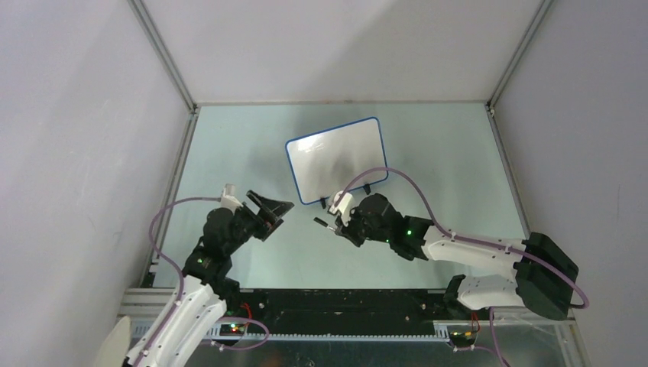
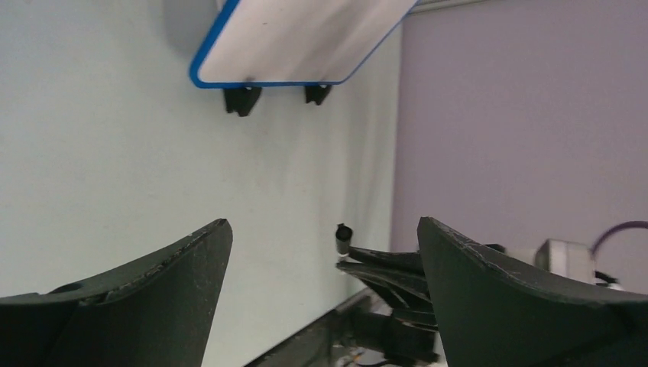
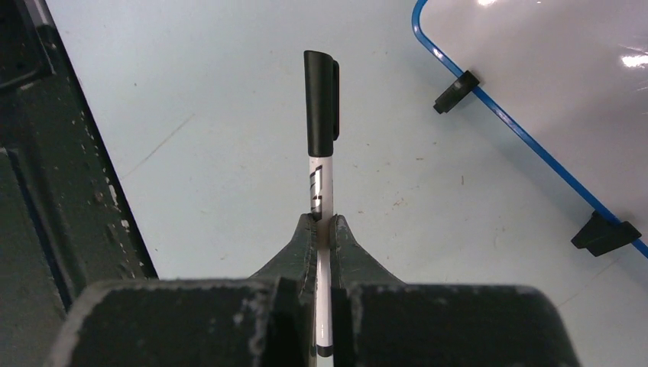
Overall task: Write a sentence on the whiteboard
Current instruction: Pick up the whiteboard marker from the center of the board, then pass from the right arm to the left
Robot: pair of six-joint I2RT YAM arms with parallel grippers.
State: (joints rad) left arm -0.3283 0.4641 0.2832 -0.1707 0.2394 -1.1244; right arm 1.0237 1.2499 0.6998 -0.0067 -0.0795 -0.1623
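As it appears from above, table (image 1: 229, 153): pale green.
Whiteboard (image 1: 336, 159): blue-framed, far centre of table, askew, clip feet (image 3: 456, 92) on near edge.
Left gripper (image 1: 277, 218): jaws spread wide, near-left of whiteboard.
Right gripper (image 3: 322, 222): jaws pinching marker (image 3: 321, 115), just short of whiteboard.
Marker: white barrel, black cap on.

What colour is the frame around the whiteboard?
Blue. The thin frame of the whiteboard shows best in the top external view.

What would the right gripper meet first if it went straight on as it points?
Probably bare table, touched by the capped marker the right gripper holds; the whiteboard sits off-line. Height unclear, so possibly the left gripper.
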